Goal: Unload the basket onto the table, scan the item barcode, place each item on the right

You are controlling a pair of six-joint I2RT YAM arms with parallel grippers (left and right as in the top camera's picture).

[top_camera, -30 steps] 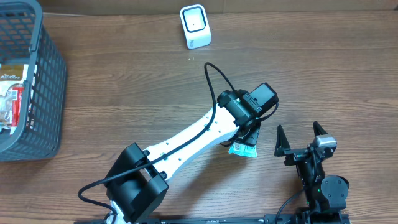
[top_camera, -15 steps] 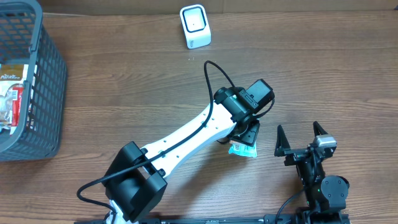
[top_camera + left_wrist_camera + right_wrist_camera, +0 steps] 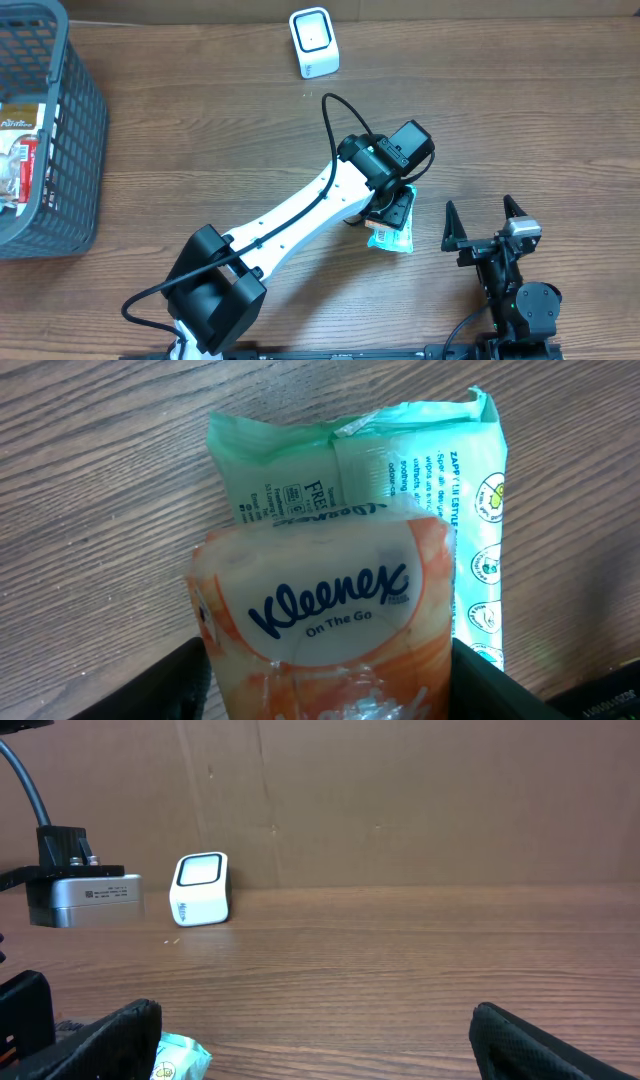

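An orange-and-white Kleenex tissue pack (image 3: 320, 610) lies partly on top of a mint-green wipes pack (image 3: 400, 460) on the wooden table. My left gripper (image 3: 325, 695) stands open with one finger on each side of the Kleenex pack's near end, close against its sides. From overhead the left gripper (image 3: 398, 212) covers most of the Kleenex pack, and the green pack (image 3: 390, 238) shows beside it. The white barcode scanner (image 3: 314, 42) stands at the back of the table, its window up. My right gripper (image 3: 482, 222) rests open near the front right, with nothing between its fingers.
A dark mesh basket (image 3: 60, 130) at the far left holds more packaged items (image 3: 15, 150). In the right wrist view the scanner (image 3: 201, 889) stands before a brown wall, the left arm's wrist block (image 3: 85, 900) is at the left, and the green pack (image 3: 180, 1058) lies by the left finger.
The left gripper has widened around the Kleenex pack, and its wrist has drifted to the left. The green pack has stayed put. The right arm has not moved.
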